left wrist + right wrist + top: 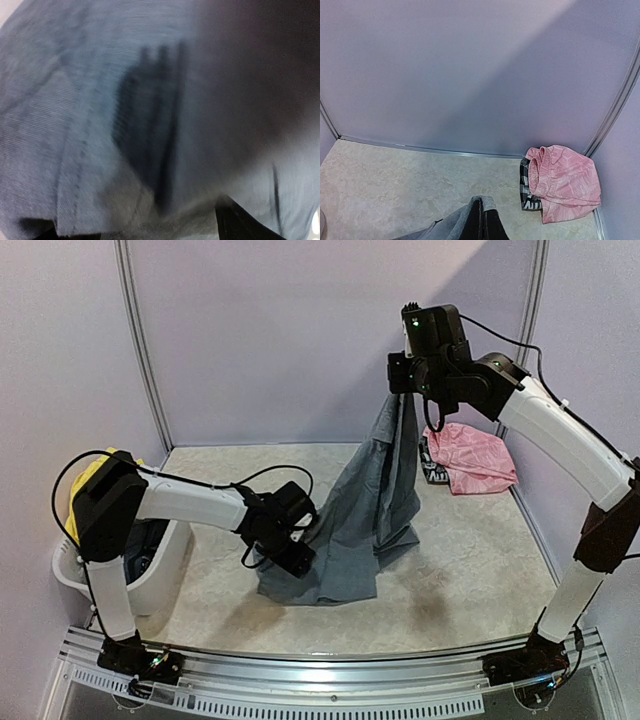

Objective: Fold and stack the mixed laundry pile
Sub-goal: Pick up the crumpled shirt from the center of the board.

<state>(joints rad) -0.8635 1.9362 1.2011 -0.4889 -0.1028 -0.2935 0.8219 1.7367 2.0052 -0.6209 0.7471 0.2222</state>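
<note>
Top external: 1 grey shirt (365, 500) pinched by right gripper (405, 392); 1 pink piece (480, 455).

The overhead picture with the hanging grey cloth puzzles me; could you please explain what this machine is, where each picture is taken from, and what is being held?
These are two robot arms bolted at the near edge of a table, each ending in a two-finger gripper. The overhead picture comes from a fixed camera above them; the other two from cameras on the wrists. The right gripper, raised high, pinches a grey shirt that hangs down to the table. The left gripper is at the shirt's lower edge; its camera sees mostly cloth, and it is open, not holding the shirt. A pink garment lies far right; a white tub holding yellow cloth stands left.
</note>
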